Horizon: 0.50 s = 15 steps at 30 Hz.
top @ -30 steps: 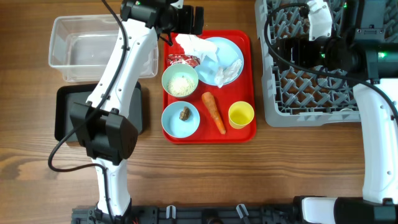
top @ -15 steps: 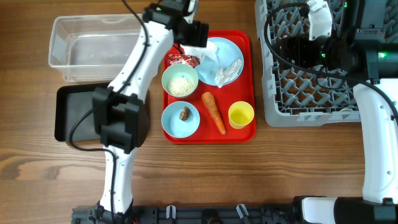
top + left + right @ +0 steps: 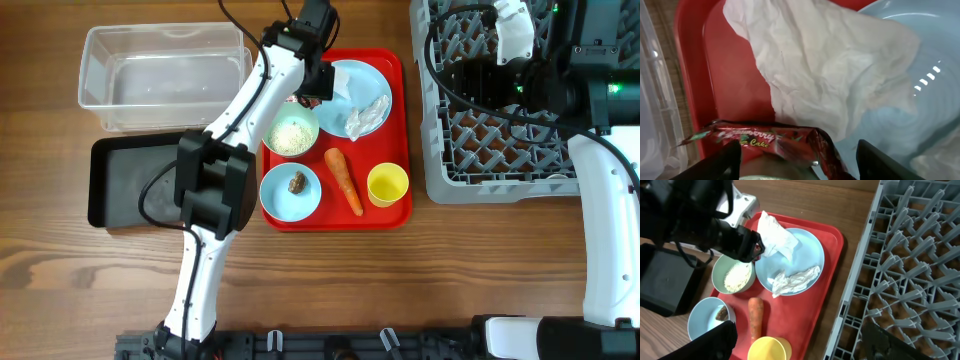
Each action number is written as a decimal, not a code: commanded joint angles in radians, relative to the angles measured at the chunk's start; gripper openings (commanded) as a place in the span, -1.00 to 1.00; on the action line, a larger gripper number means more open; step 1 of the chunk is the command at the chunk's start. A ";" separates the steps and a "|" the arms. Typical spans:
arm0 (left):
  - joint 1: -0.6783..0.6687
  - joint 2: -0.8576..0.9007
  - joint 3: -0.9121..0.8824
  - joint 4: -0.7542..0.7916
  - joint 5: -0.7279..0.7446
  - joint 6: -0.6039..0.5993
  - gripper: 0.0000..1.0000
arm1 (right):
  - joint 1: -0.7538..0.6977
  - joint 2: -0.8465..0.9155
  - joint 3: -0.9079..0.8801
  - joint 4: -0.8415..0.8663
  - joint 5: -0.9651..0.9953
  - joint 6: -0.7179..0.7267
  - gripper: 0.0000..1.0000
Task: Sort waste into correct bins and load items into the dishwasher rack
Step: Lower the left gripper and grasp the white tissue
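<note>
My left gripper [image 3: 799, 152] hangs open low over the back left of the red tray [image 3: 735, 100], one finger on each side of the small red shiny wrapper [image 3: 765, 140]. Just beyond it a crumpled white napkin [image 3: 825, 65] lies partly on the light blue plate [image 3: 932, 85]. From overhead the left gripper [image 3: 316, 88] covers the wrapper. The green bowl of rice [image 3: 291, 133], blue bowl [image 3: 280, 197] with a brown lump [image 3: 297, 182], carrot [image 3: 343, 180] and yellow cup [image 3: 388, 185] sit on the tray. My right gripper [image 3: 799, 330] is open and empty, high above the grey rack.
The clear tub [image 3: 165, 78] stands at the back left with the black tray [image 3: 120, 180] in front of it. At the right is the grey rack [image 3: 500, 150], with the right arm above it. A second crumpled napkin [image 3: 368, 117] lies on the plate.
My left arm has come almost straight down onto the wrapper. The right arm has not moved.
</note>
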 commanded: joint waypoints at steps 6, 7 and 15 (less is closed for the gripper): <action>0.005 0.034 -0.006 0.019 -0.025 -0.058 0.04 | -0.002 0.009 0.018 0.002 -0.005 -0.011 0.62; 0.005 0.038 -0.006 0.024 -0.025 -0.057 0.03 | -0.002 0.009 0.018 0.002 -0.005 -0.011 0.61; 0.005 0.056 -0.005 0.031 -0.025 -0.058 -0.03 | -0.003 0.010 0.018 -0.001 -0.004 -0.012 0.59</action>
